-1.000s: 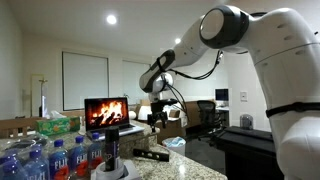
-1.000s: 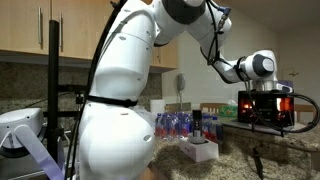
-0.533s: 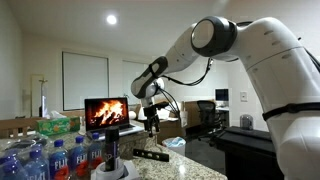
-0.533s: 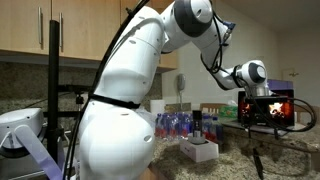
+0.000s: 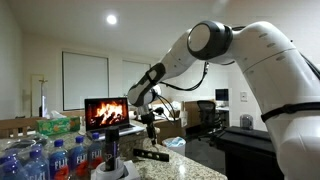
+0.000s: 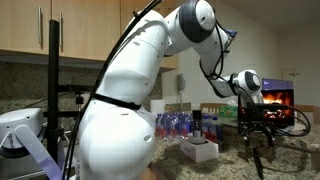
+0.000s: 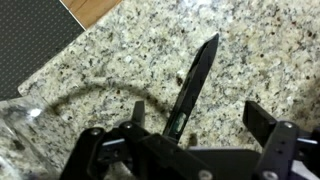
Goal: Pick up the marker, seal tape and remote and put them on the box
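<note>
Pincer (image 7: 197,112) wide open, empty, over remote (image 7: 200,68) on counter (image 7: 255,45).

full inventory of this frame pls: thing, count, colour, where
remote: 1, black, flat on the counter under the gripper
box: 1, white, on the counter by the bottles
water bottles: several, clear with blue labels, clustered on the counter
tissue box: 1, green, behind the bottles
screen: 1, showing orange fire, behind the counter items
counter: 1, speckled granite
arm: 1, white, reaching over the counter
gripper: 1, black, open, above the remote
</note>
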Robot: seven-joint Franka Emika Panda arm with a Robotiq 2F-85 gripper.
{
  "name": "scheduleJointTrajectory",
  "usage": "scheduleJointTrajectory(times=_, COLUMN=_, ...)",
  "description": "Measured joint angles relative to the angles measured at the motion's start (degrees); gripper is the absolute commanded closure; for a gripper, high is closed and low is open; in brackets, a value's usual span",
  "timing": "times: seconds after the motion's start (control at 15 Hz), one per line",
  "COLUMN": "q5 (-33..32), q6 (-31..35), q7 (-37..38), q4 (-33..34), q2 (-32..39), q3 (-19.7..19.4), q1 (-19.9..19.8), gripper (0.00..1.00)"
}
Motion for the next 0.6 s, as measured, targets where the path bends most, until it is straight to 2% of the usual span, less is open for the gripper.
scheduleJointTrajectory(times=0.2, q5=0.05, q6=1.64, q7=-5.02, q4=-1.56, q2=0.02, q3=0.08, q1=-0.15, gripper=0.00)
scheduleJointTrajectory(times=0.4, q5=1.64, q6=4.80, q7=-5.69, q4=-4.22, q2=-0.20, q3=0.10, q1=-0.27, gripper=0.00)
scheduleJointTrajectory(times=0.6, q5=6.03, q6=7.37, q7=-5.68, q4=-7.12, q2=-0.85, q3=0.14, q1=-0.45, gripper=0.00)
